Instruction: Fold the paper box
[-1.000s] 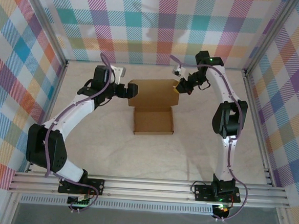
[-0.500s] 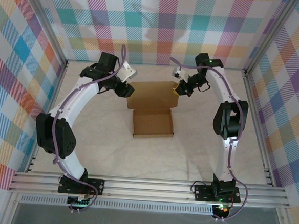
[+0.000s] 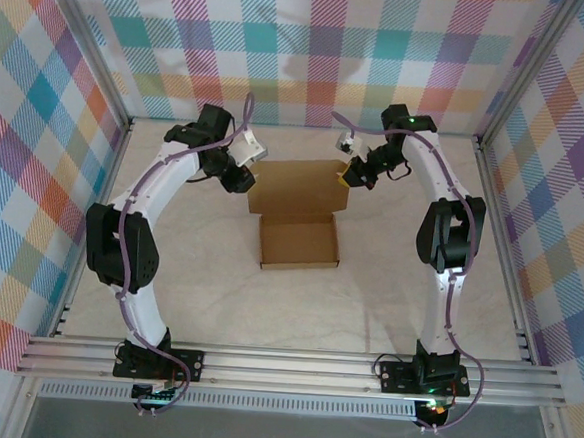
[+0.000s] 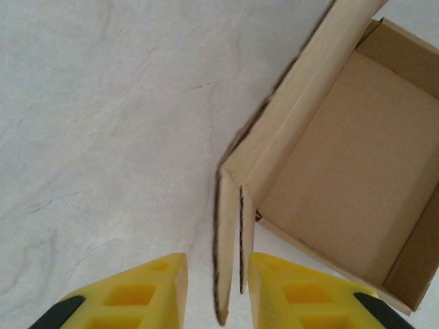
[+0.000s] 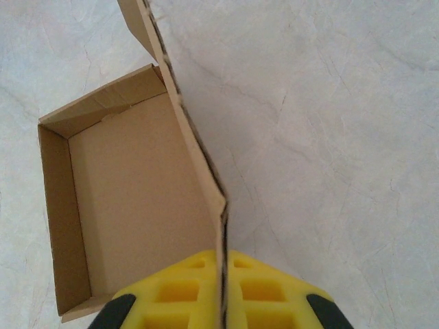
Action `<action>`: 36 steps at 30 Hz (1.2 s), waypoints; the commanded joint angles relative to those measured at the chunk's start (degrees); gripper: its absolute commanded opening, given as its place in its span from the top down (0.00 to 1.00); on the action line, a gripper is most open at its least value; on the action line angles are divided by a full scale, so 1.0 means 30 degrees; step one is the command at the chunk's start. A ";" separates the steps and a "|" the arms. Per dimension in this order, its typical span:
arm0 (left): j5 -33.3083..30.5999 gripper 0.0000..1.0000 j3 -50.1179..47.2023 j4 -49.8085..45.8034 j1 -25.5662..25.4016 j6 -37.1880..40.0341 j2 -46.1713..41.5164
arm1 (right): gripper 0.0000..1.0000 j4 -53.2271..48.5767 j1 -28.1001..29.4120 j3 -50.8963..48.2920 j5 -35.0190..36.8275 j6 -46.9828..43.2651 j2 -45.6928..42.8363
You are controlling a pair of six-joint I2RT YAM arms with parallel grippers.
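The paper box [image 3: 298,242] is plain brown cardboard, an open tray on the white table with its lid [image 3: 296,184] standing up at the far side. My left gripper [image 3: 243,178] is at the lid's left end. In the left wrist view its yellow fingers [image 4: 154,295] straddle two thin flap edges [image 4: 228,247]. Its jaws are still apart, with a gap on the left side. My right gripper [image 3: 347,176] is at the lid's right end, and its fingertips [image 5: 199,291] are shut on the cardboard edge [image 5: 206,171] beside the tray [image 5: 137,205].
Checked fabric walls [image 3: 35,161] enclose the table on three sides. Aluminium rails [image 3: 292,364] run along the near edge where both arm bases stand. Bare white tabletop [image 3: 296,310] lies between the box and the rails.
The left gripper has come down and turned in place. Its jaws have narrowed around the lid's left flaps. The right arm and its grip have not moved.
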 commanded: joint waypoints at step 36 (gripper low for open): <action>0.2108 1.00 0.1764 -0.1018 0.0095 -0.0615 0.0933 | 1.00 0.0530 0.0239 -0.0258 -0.0188 0.0700 -0.1064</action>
